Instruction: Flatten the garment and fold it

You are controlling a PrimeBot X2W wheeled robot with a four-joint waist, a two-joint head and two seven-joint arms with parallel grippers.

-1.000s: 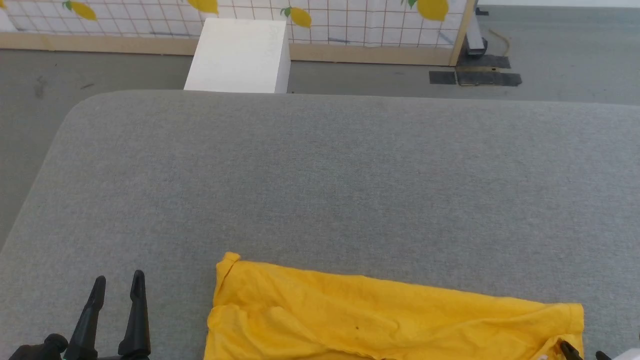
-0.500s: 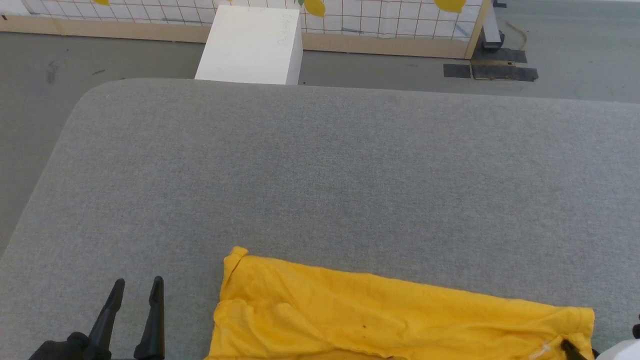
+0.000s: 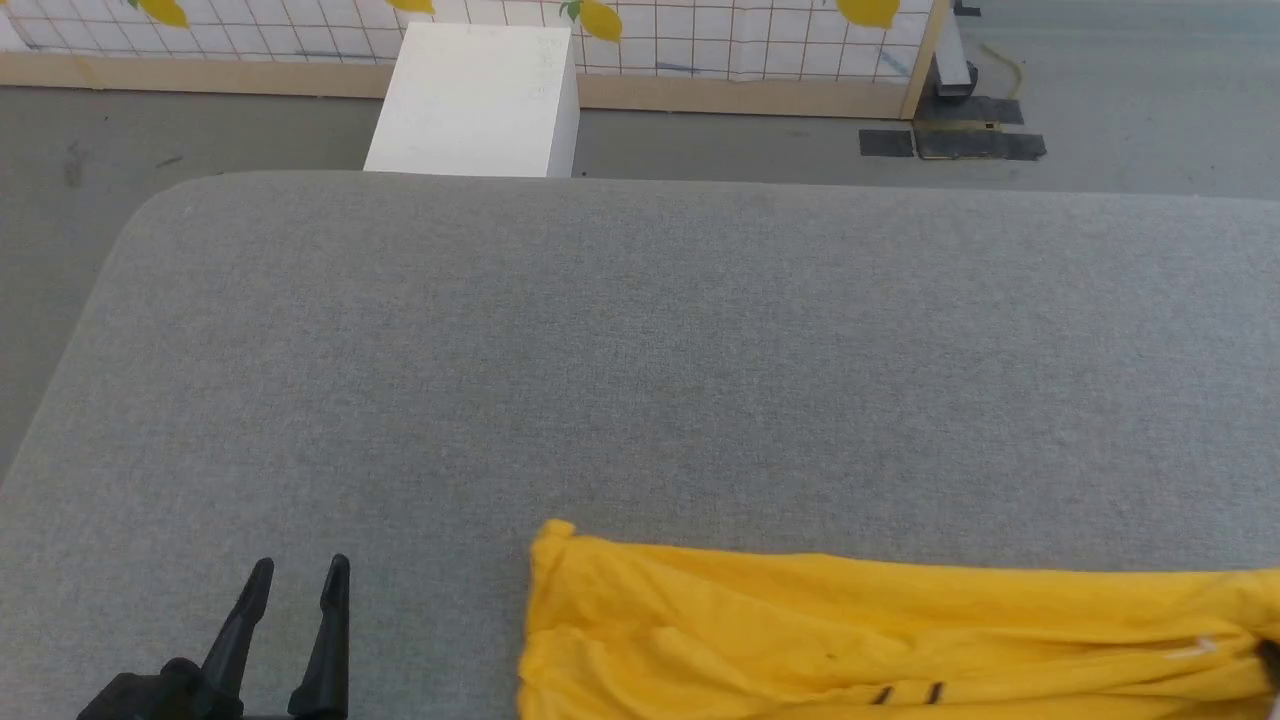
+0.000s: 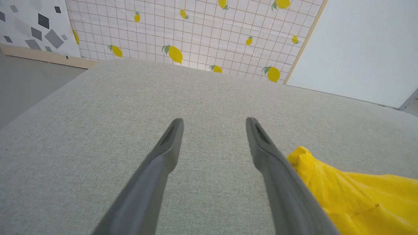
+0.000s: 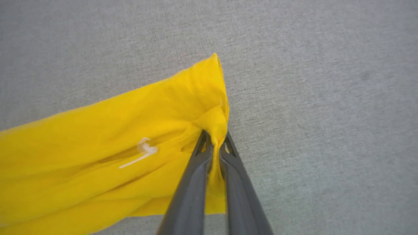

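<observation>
At the near edge of the grey fabric-covered table [image 3: 640, 350], the mustard-yellow cloth T-shirt [image 3: 850, 630] lies folded in a long wrinkled band. The right gripper [image 5: 214, 138] pinches one corner of it; the left gripper [image 3: 300, 565] stands spread and empty beside it. Folding looks under way.

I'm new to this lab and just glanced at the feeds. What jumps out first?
The bright yellow garment, rumpled at the near right of the grey padded table, stands out most. The right gripper is shut on a bunched fold at its end, while the left gripper stands open over bare table to its left. A lemon-printed panel stands beyond the table.
</observation>
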